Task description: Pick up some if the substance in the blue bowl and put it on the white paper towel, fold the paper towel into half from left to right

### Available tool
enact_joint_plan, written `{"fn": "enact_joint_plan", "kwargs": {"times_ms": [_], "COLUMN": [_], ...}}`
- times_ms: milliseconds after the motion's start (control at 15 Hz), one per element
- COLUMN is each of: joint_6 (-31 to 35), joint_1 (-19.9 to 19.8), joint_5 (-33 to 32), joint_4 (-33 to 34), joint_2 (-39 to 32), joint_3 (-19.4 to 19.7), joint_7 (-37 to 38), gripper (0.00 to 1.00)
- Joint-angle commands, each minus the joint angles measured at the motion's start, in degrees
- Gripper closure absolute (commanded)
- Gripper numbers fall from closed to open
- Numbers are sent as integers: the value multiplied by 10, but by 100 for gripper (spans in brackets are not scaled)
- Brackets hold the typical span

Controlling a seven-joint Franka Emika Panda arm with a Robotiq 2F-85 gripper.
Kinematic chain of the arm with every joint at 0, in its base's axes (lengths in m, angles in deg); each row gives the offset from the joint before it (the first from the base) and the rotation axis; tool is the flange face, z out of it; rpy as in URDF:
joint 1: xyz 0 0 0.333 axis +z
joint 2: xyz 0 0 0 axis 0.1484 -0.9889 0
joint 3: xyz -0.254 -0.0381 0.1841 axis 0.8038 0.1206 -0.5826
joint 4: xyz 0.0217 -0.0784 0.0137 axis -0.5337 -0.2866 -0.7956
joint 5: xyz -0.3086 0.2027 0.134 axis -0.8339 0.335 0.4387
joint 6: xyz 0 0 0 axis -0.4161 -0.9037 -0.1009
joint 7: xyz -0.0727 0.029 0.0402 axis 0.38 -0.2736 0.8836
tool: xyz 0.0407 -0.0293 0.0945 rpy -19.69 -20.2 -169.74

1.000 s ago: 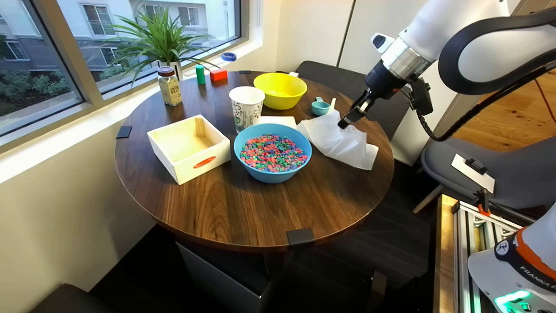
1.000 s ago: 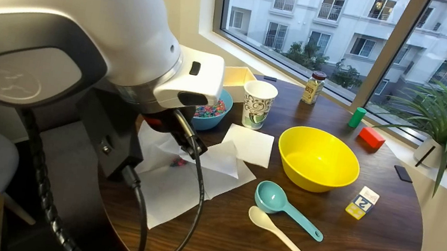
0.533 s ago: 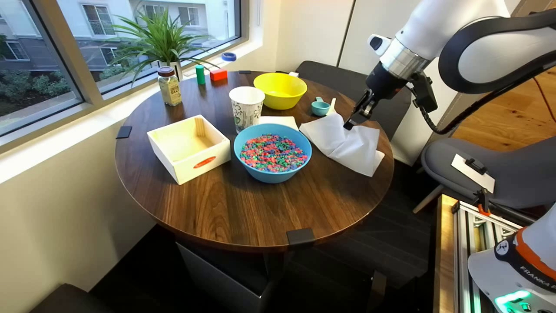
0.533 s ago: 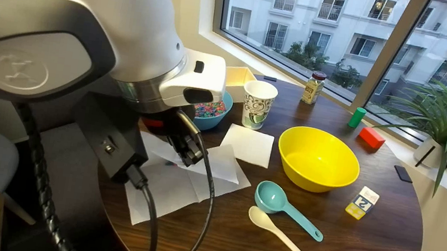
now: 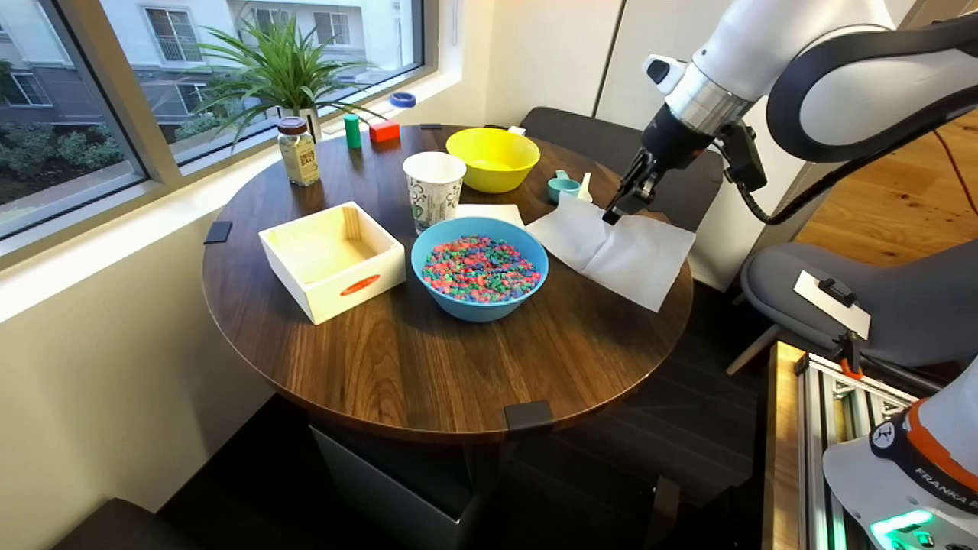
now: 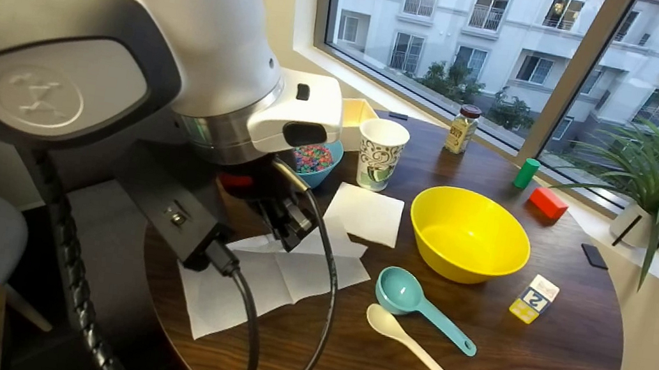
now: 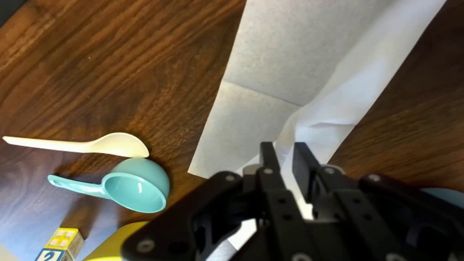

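The white paper towel [image 5: 646, 256] lies creased at the table's side, and in the wrist view a lifted flap of the towel [image 7: 348, 98] slants over its flat part. My gripper [image 7: 284, 146] is just above that flap, its fingers narrowly parted with white paper visible through the gap; no grip shows. In an exterior view the gripper [image 5: 611, 218] is over the towel's far part. Multicoloured substance [image 5: 481, 267] fills the blue bowl [image 5: 475, 311] beside the towel. No bits are visible on the towel; the flap and gripper hide part of it.
Near the towel lie a teal scoop [image 6: 401, 293] and a cream spoon [image 6: 418, 355]. A small white napkin [image 6: 366, 213], a paper cup [image 6: 380, 153] and a yellow bowl [image 6: 470, 230] stand close by. A wooden box [image 5: 336, 263] sits beyond the blue bowl.
The gripper's fingers have parted slightly. The towel's bunched sheet has spread flatter towards the table's edge. Coloured bits seen on it earlier are now out of sight.
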Motion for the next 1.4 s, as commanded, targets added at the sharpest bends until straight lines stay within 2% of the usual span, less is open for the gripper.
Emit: {"fn": "enact_joint_plan", "kwargs": {"times_ms": [0, 333, 467, 800, 1333], "joint_6": [-19, -21, -21, -20, -80], "joint_1": [-10, -16, -16, -5, -18], "joint_5": [-19, -38, -43, -11, -29], "joint_4": [12, 16, 19, 15, 7], "joint_2": [-8, -5, -1, 28, 101], "joint_3": [-8, -11, -14, -22, -70], "joint_7": [-5, -1, 2, 29, 145], "gripper": [47, 10, 0, 0, 0]}}
